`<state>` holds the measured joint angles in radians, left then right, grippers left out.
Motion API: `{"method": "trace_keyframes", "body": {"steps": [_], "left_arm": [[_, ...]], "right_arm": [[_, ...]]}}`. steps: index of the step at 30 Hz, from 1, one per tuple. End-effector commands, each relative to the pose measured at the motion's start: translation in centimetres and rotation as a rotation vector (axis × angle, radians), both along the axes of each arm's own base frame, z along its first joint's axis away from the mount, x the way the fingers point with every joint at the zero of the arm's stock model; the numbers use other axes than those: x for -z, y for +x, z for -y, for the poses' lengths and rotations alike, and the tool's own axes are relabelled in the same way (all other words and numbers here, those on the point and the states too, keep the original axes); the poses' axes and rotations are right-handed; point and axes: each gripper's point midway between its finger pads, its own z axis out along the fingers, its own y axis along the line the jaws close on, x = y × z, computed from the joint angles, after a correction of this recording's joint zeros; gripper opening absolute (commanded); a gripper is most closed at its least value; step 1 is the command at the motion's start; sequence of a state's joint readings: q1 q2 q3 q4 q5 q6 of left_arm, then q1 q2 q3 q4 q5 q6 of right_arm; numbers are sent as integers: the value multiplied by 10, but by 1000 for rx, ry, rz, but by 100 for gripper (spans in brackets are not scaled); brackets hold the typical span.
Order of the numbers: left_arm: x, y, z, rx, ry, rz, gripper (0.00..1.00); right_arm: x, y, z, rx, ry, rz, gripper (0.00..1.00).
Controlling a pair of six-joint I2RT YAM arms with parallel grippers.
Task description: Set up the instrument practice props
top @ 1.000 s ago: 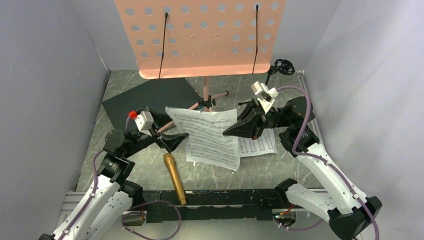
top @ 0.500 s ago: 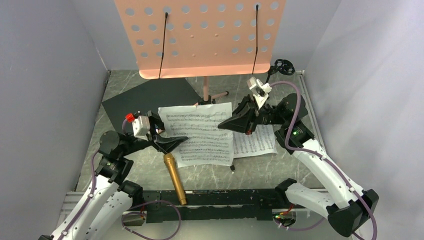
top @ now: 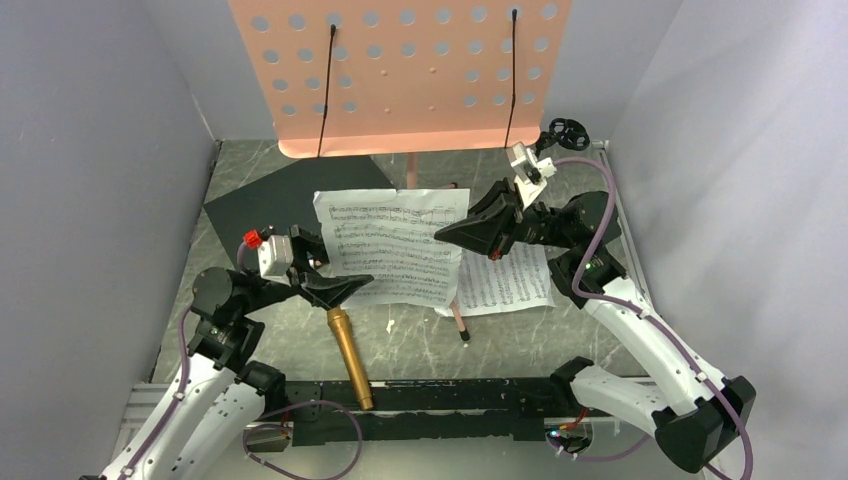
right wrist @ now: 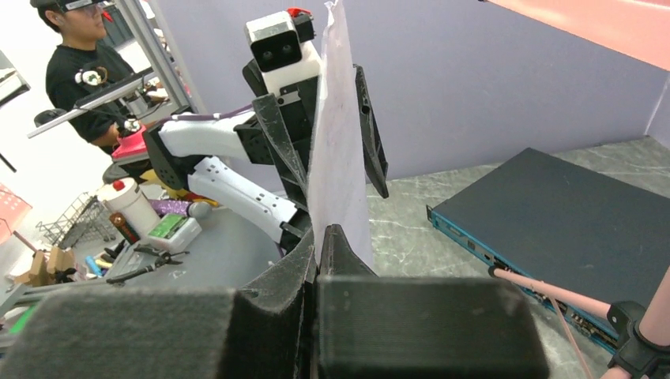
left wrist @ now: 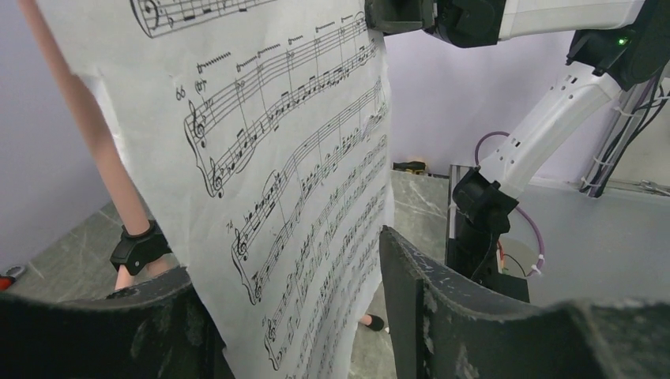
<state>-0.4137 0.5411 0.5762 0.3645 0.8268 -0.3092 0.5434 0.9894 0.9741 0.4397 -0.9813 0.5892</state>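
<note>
Sheet-music page point(top: 392, 245) hangs lifted above worktop point(top: 420, 345) centre, between your two tools. Your right tool point(top: 445, 237) is clamped tight on its upper right corner. Your left tool point(top: 352, 286) straddles the lower left edge, jaws apart, paper between fingers point(left wrist: 442, 316), gap visible on one side. Second page point(top: 510, 285) lies flat toward right edge, under your right arm. Gold microphone point(top: 350, 360) lies near front edge, left of centre. Pink music stand point(top: 400, 75) stands at back edge. Black tripod mic stand point(top: 567, 132) sits in back right corner.
</note>
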Motion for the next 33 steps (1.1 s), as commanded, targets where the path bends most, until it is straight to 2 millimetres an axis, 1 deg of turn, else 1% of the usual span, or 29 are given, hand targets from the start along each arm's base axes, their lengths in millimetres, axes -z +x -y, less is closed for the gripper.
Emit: {"method": "trace_keyframes", "body": {"steps": [1, 6, 11, 13, 15, 18, 21, 22, 27, 30, 32, 33], "left_arm": [[-13, -6, 2, 40, -9, 31, 59], [-12, -6, 5, 68, 0, 10, 56], [-13, -6, 7, 79, -1, -7, 45], [-12, -6, 7, 77, 3, -6, 37], [-12, -5, 7, 76, 1, -10, 33], [-12, -4, 7, 80, -2, -14, 17], [-11, -4, 9, 91, 3, -26, 5], [-10, -4, 9, 94, 5, -31, 3], [-9, -3, 11, 104, 7, -48, 3], [-10, -3, 10, 98, 5, -53, 3], [-14, -3, 9, 88, 4, -47, 3], [-16, -3, 8, 80, 0, -46, 3]], "right_arm": [[-17, -5, 1, -16, 51, 58, 0], [-15, -4, -1, -31, 58, 57, 0], [-13, -2, -2, -29, 53, 50, 0], [-10, 3, -4, -16, 37, 42, 0], [-8, 6, -5, -6, 23, 36, 0], [-6, 9, -5, 10, 18, 30, 0], [-6, 10, -5, 14, 13, 29, 0], [-6, 10, -6, 14, 9, 28, 0], [-8, 12, -6, 21, 4, 31, 1], [-9, 15, -4, 55, 0, 40, 21], [-12, 19, -2, 94, -11, 52, 40], [-14, 22, -1, 114, -21, 64, 47]]}}
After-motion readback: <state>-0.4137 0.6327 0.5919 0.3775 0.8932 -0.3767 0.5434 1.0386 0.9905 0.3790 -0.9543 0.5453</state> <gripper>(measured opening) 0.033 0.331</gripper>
